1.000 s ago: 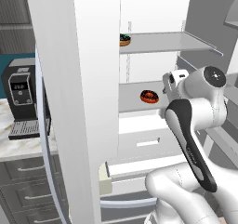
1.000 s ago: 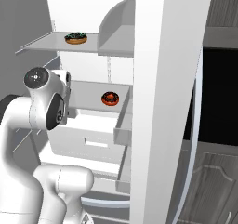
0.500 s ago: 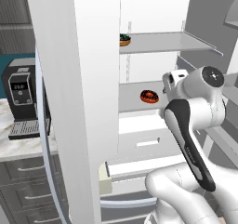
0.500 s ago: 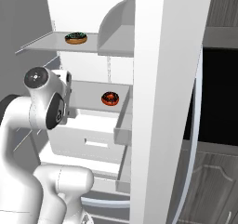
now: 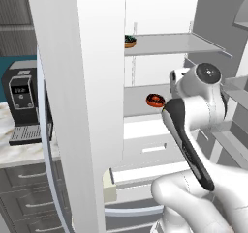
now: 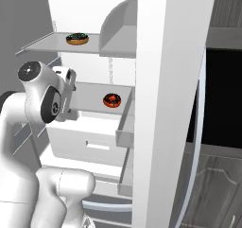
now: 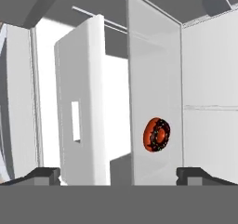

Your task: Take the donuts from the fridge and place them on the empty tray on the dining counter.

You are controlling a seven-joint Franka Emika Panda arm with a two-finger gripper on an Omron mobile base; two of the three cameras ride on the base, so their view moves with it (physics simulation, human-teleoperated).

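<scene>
The fridge (image 5: 72, 82) stands open, white inside. A tan donut with dark sprinkled icing (image 5: 130, 40) (image 6: 77, 38) lies on the upper shelf. A red-orange donut with dark icing (image 5: 155, 100) (image 6: 112, 100) lies on the middle shelf. My arm's hand (image 5: 180, 78) is raised in front of that middle shelf. In the rolled hand view my gripper (image 7: 119, 174) is open and holds nothing. The red-orange donut (image 7: 157, 135) lies some way ahead of it, a little right of the midline. The tray and the dining counter are out of view.
A black coffee machine (image 5: 22, 101) stands on a marble worktop (image 5: 19, 152) over grey drawers, left of the fridge door. White drawers (image 6: 94, 139) sit below the middle shelf. The other open fridge door (image 6: 165, 104) stands close on the right, with a dark appliance (image 6: 222, 94) behind it.
</scene>
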